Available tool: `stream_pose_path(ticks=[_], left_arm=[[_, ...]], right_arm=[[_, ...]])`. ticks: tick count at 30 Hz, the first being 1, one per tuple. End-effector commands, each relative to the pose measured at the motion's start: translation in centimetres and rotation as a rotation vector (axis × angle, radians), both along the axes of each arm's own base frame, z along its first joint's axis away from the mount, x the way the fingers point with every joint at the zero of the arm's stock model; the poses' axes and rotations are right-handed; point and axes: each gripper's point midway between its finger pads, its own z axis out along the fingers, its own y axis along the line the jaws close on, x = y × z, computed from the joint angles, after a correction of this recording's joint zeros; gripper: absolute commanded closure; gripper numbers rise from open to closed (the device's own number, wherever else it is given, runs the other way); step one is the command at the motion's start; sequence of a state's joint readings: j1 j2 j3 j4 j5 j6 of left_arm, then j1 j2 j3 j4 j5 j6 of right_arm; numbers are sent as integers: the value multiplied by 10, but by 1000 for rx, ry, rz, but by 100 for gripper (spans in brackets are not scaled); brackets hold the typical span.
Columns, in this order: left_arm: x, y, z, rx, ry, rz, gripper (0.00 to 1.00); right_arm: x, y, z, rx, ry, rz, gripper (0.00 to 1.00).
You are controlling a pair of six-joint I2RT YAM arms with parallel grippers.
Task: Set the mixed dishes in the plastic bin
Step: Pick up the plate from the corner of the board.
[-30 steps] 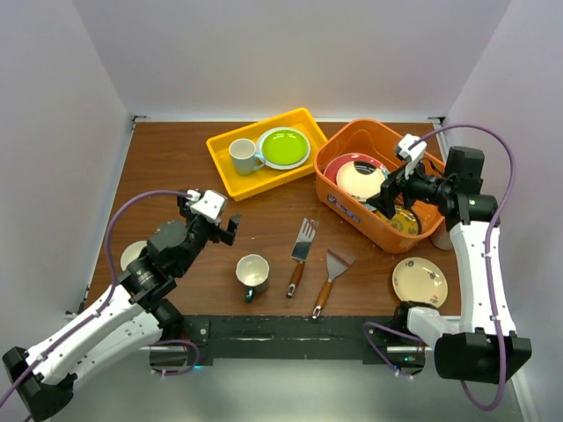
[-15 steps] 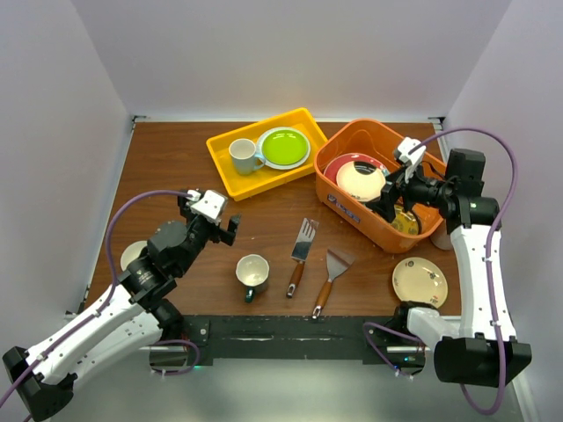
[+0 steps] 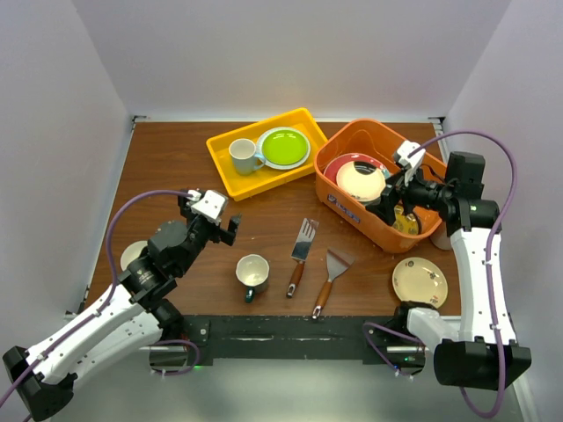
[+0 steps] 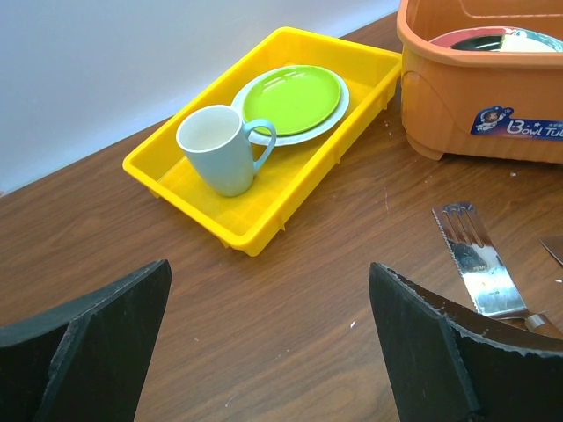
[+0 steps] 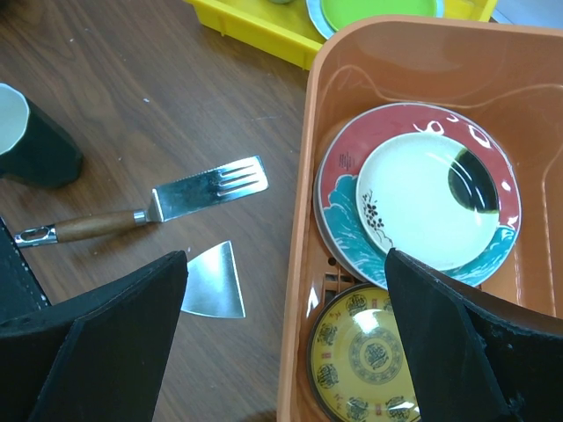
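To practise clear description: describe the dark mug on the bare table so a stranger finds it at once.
On the brown wooden table, find the two wooden-handled metal spatulas near the front edge. Just left of them stands the dark-teal mug with a cream inside. Unlike the white mug with a pale-blue handle, it sits on bare wood, not in the shallow yellow tray.

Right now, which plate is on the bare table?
The cream plate at front right, and a pale dish at the left, partly hidden by the left arm; the rest lie in the orange bin or the yellow tray.
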State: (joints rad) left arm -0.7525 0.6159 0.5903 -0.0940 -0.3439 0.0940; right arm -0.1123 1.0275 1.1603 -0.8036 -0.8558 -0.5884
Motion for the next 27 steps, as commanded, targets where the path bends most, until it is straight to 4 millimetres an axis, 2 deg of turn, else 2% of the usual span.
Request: stream_pose_path(ticks=[1,27], left_arm=[[3,-1,3,-8,-26,-4,0],[2,-2,2,-7,-21,-10,0]], right_arm=[[-5,4,6,5,-30,30,2],[-11,4,3,-10,-26,40,1]])
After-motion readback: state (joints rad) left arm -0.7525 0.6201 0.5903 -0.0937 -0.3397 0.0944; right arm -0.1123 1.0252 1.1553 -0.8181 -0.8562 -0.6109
